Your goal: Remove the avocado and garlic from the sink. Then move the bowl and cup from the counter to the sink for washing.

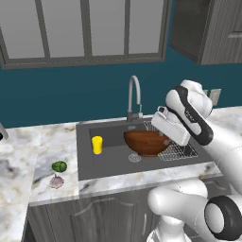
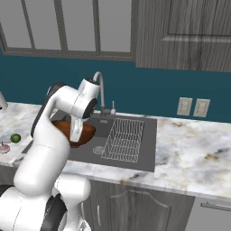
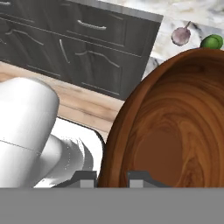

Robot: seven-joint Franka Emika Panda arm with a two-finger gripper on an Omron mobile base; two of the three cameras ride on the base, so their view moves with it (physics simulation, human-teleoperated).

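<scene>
The reddish-brown bowl [image 1: 145, 142] is held tilted in the air above the dark sink [image 1: 111, 163]. My gripper [image 1: 165, 137] is shut on its right rim. In the hand view the rim of the bowl [image 3: 175, 127] passes between my fingertips [image 3: 88, 180]. The yellow cup [image 1: 97, 144] stands upright at the basin's left end. The avocado [image 1: 59, 166] and the garlic [image 1: 56, 182] lie on the counter left of the sink. From the right, my forearm covers part of the bowl [image 2: 85, 133]. The avocado [image 3: 212, 42] and garlic [image 3: 180, 36] show beyond the bowl.
A curved steel faucet [image 1: 134, 97] rises behind the basin, just left of my hand. Marble counter [image 2: 194, 149] stretches to the right of the sink, with two wall outlets [image 2: 184, 106] above it. Dark cabinet doors [image 3: 87, 48] run below the counter front.
</scene>
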